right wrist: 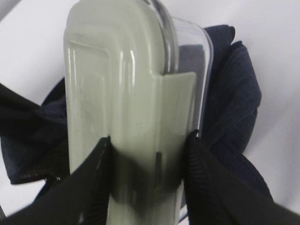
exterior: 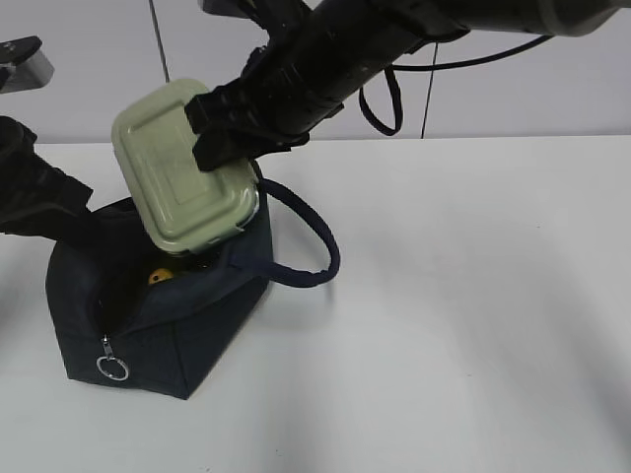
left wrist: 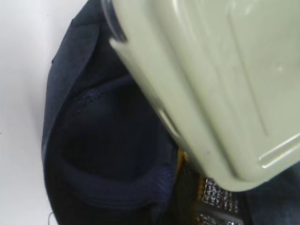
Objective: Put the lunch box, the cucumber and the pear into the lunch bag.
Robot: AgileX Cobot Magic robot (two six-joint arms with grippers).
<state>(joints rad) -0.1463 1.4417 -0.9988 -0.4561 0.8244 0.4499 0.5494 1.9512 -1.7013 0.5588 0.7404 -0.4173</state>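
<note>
Clamping the one lunch box point(exterior: 183, 168) by its edge, the right gripper point(exterior: 229, 126) tilts it over the single lunch bag's point(exterior: 158, 325) open mouth, one pear point(exterior: 162, 277) peeking inside, left gripper point(exterior: 59, 202) pinched closed at the rim.

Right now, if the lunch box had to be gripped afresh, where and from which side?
Across its thickness at the upper right long side, coming from above right, as the right gripper does: the lunch box stands tilted on edge with its lower end in the lunch bag, so that side is free.
</note>
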